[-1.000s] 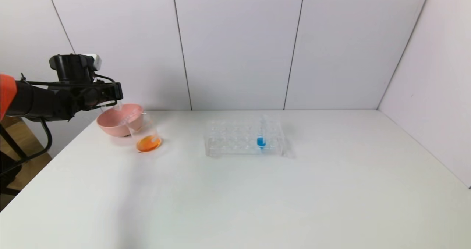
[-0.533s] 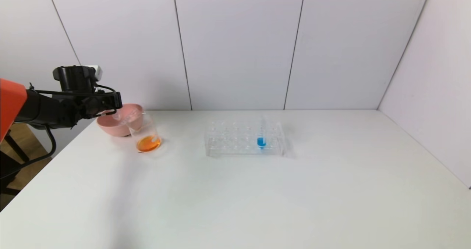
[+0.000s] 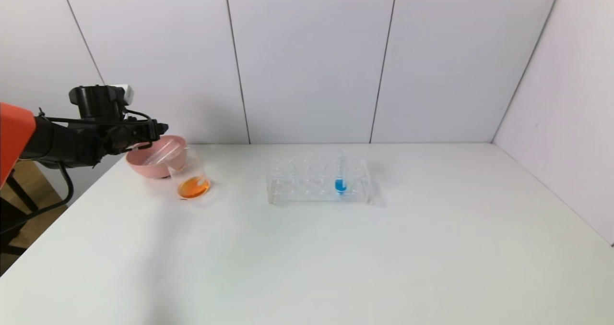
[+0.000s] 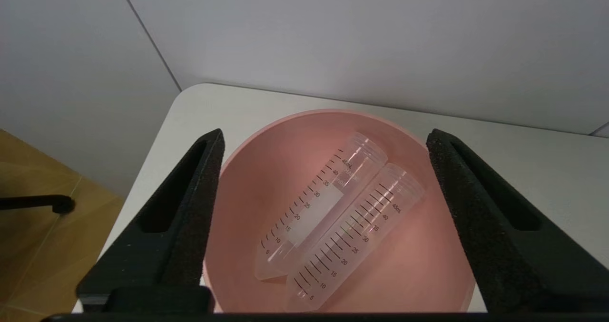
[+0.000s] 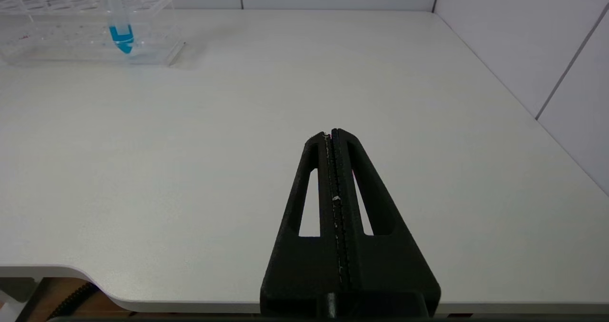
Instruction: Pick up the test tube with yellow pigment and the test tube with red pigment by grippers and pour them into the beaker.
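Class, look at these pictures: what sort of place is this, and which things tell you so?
Probably a mock chemistry bench: a white table with a tube rack, a beaker of orange liquid and empty tubes in a pink bowl.

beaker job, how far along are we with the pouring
Pouring looks done: the small clear beaker holds orange liquid, and two empty clear graduated tubes lie in the pink bowl. In hand: nothing; the left end effector hangs open above the bowl. The right end effector is shut over bare table. Only the blue-filled tube remains in the clear rack.
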{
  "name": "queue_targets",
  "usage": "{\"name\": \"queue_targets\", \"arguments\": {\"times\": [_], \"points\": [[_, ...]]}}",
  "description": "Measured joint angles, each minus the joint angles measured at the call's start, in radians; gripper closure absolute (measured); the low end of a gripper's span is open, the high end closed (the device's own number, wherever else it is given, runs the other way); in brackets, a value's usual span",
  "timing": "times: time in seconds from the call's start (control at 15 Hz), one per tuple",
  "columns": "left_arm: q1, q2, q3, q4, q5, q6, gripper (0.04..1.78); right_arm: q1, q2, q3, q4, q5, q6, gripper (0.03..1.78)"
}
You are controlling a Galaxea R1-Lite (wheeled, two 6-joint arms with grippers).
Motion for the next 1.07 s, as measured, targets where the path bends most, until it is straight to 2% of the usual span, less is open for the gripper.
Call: {"name": "queue_targets", "arguments": {"times": [0.2,0.53,0.8,1.07], "points": [[0.001,-0.037,0.028,0.000,-0.002,0.003,0.07,0.000,0.000,0.000,0.000,0.000,0.000,1.70],[-0.001,-0.222,0.127,0.003,-0.036,0.017,0.05,0.000,0.000,0.000,0.000,0.000,0.000,1.70],[-0.003,-0.468,0.241,0.009,-0.199,0.105,0.05,0.000,0.000,0.000,0.000,0.000,0.000,1.70],[-0.002,-0.775,0.403,0.015,-0.359,0.114,0.06,0.000,0.000,0.000,0.000,0.000,0.000,1.70]]}}
